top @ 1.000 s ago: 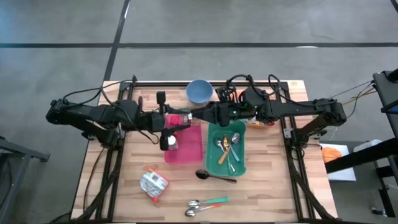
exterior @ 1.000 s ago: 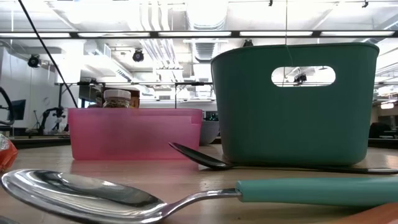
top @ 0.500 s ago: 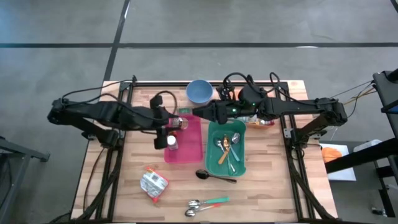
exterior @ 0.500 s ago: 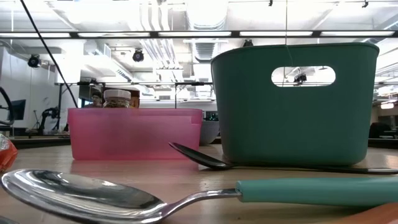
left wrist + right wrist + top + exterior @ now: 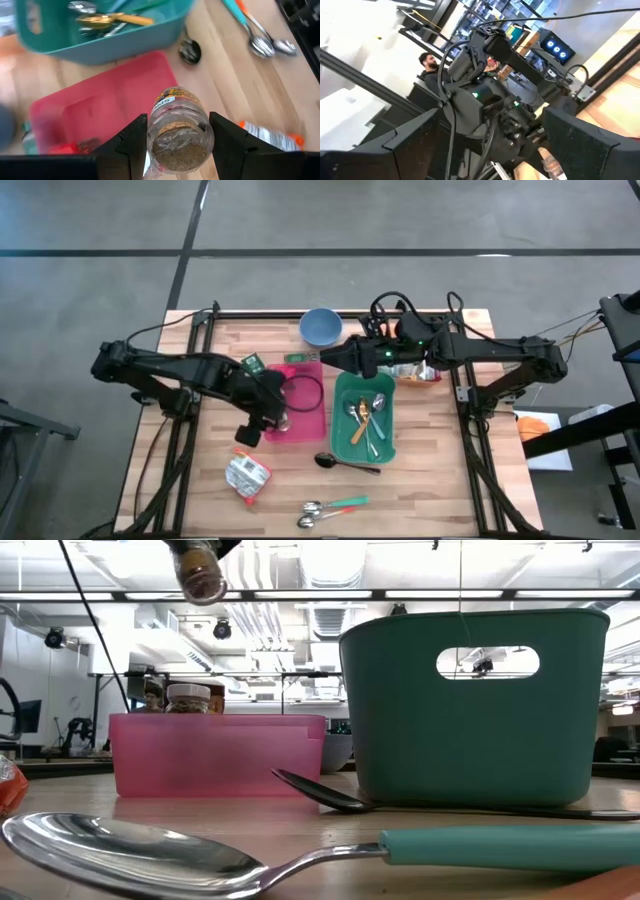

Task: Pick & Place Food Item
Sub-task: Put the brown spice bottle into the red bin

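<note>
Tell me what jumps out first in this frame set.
The left tool grips a clear spice jar and holds it in the air over the near edge of the pink tray. Beside the tray stands the teal bin full of cutlery, with the right tool open above the tray's far end. A large teal-handled spoon fills the low view's foreground.

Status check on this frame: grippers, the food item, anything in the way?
Left gripper shut on spice jar, held above the pink bin. Right gripper open, hovering at the bin's far end. A second jar stands in the bin.
</note>
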Robot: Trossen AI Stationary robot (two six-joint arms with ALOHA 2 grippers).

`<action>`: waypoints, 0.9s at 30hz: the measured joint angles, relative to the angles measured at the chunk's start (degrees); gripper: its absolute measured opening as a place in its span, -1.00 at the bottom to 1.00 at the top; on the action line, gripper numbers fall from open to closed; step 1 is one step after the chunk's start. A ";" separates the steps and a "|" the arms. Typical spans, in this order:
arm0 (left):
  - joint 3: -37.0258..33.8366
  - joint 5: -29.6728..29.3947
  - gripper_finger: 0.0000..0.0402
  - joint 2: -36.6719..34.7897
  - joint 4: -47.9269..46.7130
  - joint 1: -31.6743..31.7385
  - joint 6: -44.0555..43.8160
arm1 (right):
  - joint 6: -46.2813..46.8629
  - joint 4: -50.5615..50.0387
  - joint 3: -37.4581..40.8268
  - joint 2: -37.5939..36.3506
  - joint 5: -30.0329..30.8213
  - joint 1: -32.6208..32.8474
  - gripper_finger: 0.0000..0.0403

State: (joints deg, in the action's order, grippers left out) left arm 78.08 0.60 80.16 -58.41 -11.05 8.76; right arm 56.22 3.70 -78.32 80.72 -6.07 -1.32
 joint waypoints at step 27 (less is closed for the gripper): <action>-6.37 0.42 -0.19 15.67 3.82 -0.02 33.57 | -4.17 -9.52 0.02 -1.54 0.04 0.18 0.70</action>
State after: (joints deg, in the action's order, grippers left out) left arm 71.71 1.03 95.83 -54.58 -11.07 42.33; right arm 52.05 -5.82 -78.30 79.18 -6.02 -1.14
